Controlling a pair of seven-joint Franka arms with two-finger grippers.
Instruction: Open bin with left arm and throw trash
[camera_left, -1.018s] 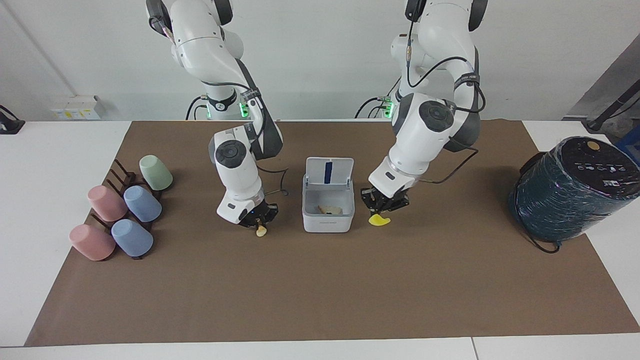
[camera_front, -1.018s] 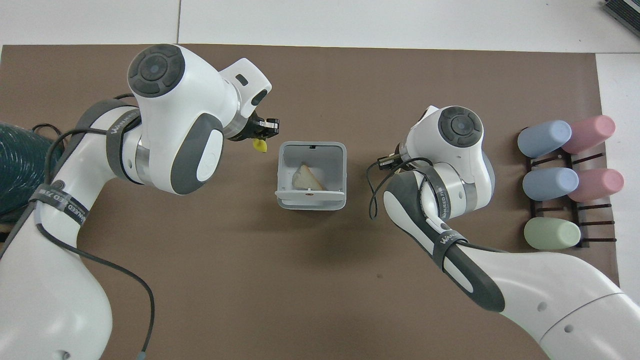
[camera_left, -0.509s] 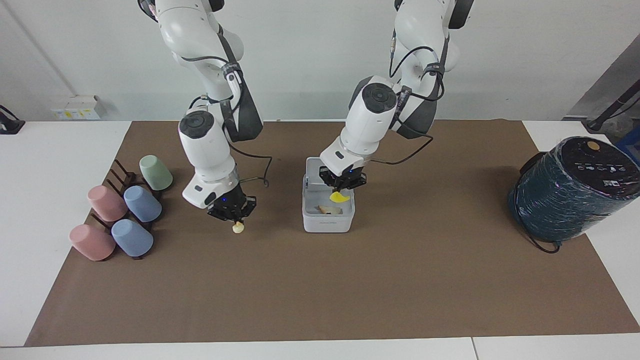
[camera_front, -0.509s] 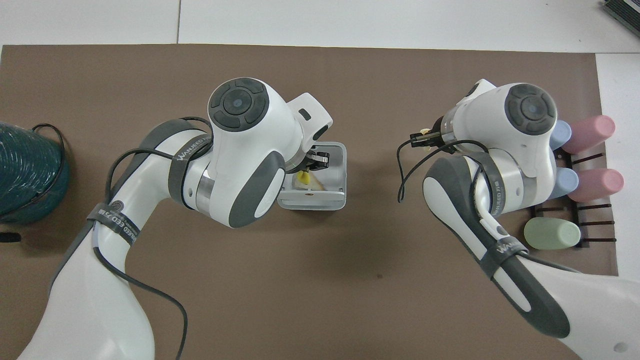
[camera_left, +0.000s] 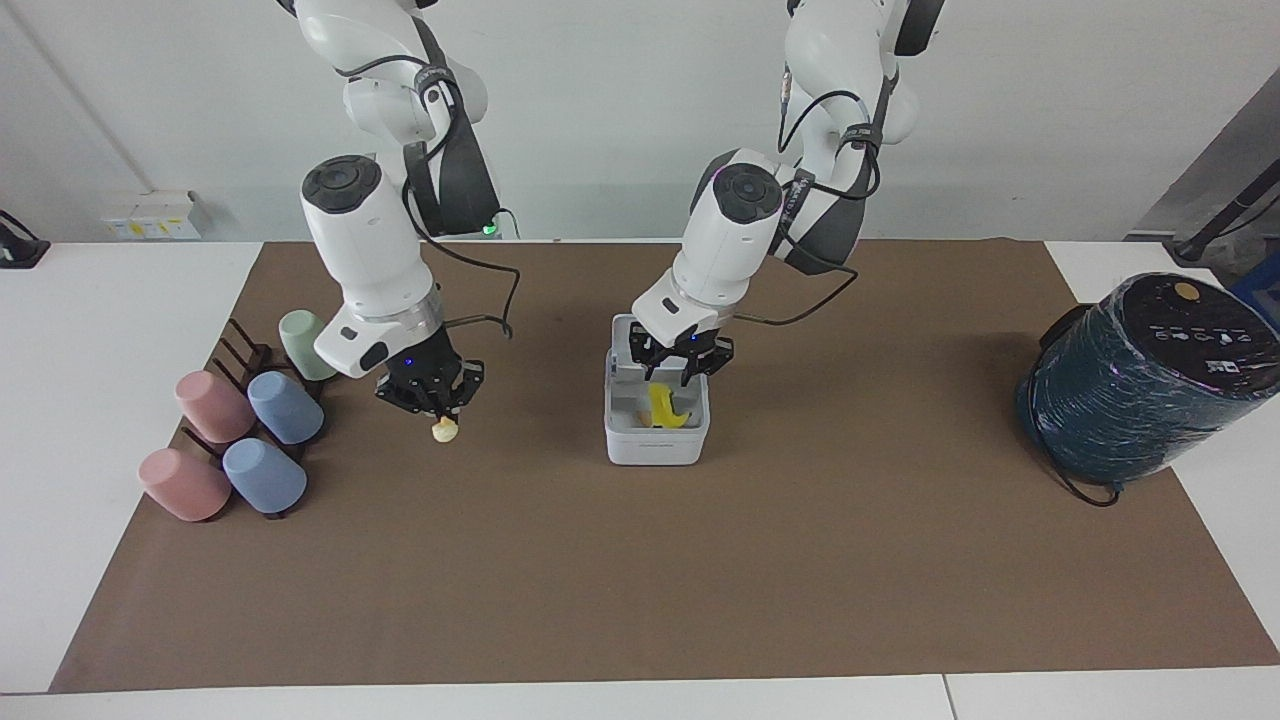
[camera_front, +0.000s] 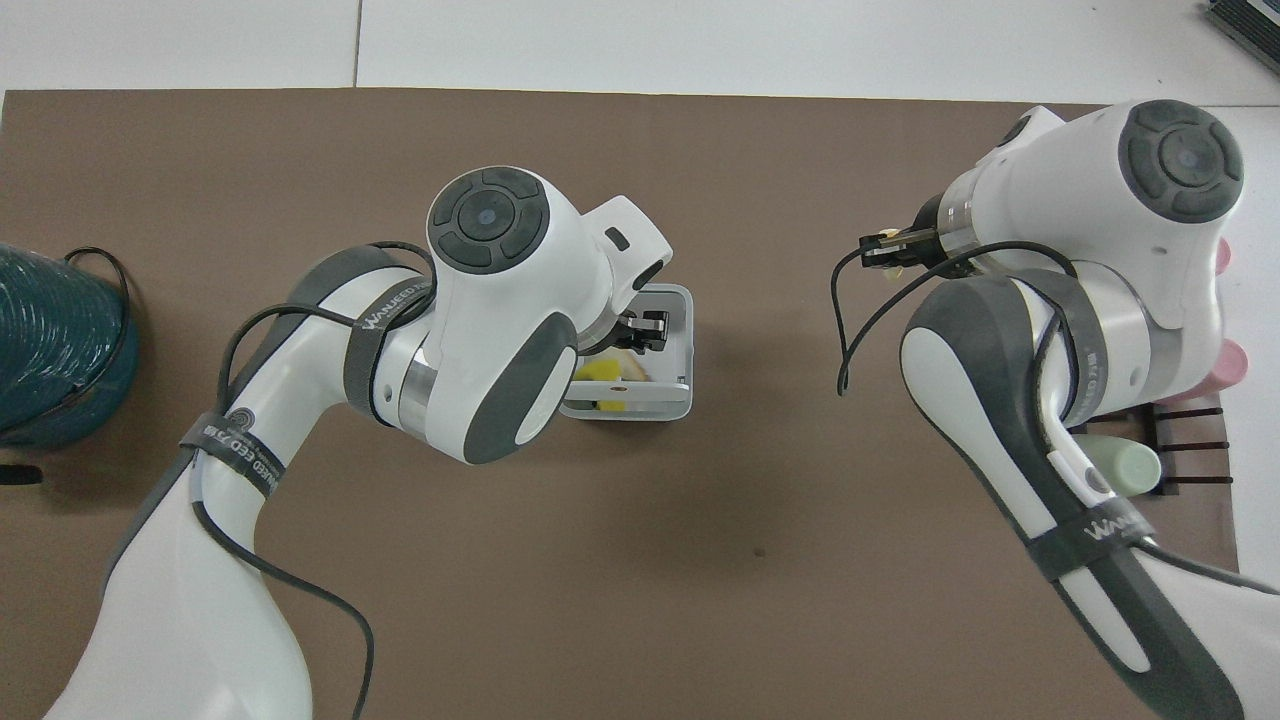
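The bin (camera_left: 655, 440) stands open at mid-table, its lid tipped up on the side nearer the robots. The left gripper (camera_left: 678, 375) hangs over its opening with fingers spread, and the bright yellow piece (camera_left: 665, 408) lies free in the bin just below them. The right gripper (camera_left: 433, 408) hovers over the brown mat (camera_left: 640, 580) beside the cup rack (camera_left: 245, 365), pinching the small yellow-orange lump (camera_left: 444, 431) that hangs from its fingertips

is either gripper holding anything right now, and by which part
The right gripper pinches the top of the yellow-orange lump. The left gripper, open over the bin, holds nothing; the yellow piece lies inside.
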